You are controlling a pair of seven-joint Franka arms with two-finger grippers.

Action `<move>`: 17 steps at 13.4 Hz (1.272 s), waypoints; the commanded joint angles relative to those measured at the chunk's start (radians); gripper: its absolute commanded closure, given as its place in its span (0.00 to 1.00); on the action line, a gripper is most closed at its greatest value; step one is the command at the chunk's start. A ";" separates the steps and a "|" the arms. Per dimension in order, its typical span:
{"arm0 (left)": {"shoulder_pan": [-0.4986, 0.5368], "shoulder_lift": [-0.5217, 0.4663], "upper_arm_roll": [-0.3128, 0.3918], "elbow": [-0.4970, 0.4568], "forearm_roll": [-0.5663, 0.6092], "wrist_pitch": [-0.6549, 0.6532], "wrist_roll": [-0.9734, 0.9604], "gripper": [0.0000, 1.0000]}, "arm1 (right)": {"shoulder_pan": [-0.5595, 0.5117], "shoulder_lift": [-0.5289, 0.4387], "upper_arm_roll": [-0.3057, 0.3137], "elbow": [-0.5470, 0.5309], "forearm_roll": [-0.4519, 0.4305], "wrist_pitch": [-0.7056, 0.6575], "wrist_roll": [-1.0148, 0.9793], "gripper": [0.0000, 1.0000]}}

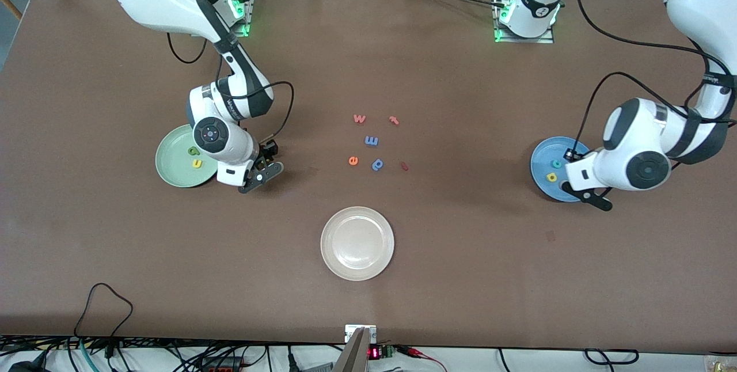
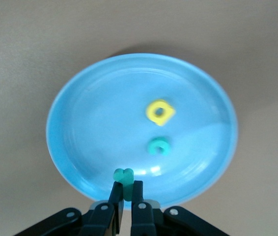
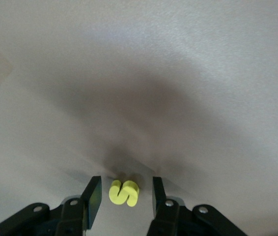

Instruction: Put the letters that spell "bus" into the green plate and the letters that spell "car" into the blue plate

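Brown tabletop carries the green plate (image 1: 173, 173) with a dark green letter (image 1: 192, 151) and yellow u (image 1: 197, 163); just beside it, the right gripper (image 3: 123, 194), jaws apart, straddles the yellow s (image 3: 124, 192). Over the blue plate (image 2: 85, 123), holding the teal c (image 2: 159, 146) and yellow round-bowled letter (image 2: 160, 112), the left gripper (image 2: 127, 195) pinches the teal r (image 2: 125, 177).

blue plate (image 2: 80, 128): glossy, smooth | yellow s (image 3: 124, 192): matt, foam-like | table (image 1: 460, 245): matt brown

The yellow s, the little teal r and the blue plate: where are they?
yellow s (image 3: 124, 192): right wrist view, on its middle curve.
teal r (image 2: 124, 176): left wrist view, on its top.
blue plate (image 2: 80, 93): left wrist view, on its rim.
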 commanded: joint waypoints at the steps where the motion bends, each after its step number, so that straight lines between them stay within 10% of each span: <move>1: 0.032 0.024 -0.010 -0.027 0.026 0.071 0.033 0.86 | 0.010 -0.001 -0.006 -0.020 -0.017 0.019 0.020 0.50; 3: 0.057 0.046 -0.010 -0.031 0.031 0.104 0.039 0.61 | 0.010 -0.001 -0.006 -0.025 -0.018 0.019 0.020 0.50; 4: 0.057 0.040 -0.012 -0.027 0.060 0.099 0.040 0.14 | 0.010 -0.001 -0.006 -0.028 -0.023 0.019 0.020 0.50; 5: 0.057 0.023 -0.018 -0.021 0.063 0.071 0.052 0.00 | 0.010 -0.001 -0.006 -0.033 -0.030 0.021 0.020 0.50; 17: 0.049 -0.035 -0.398 0.501 -0.023 -0.739 -0.147 0.00 | 0.010 -0.005 -0.006 -0.039 -0.040 0.024 0.020 0.69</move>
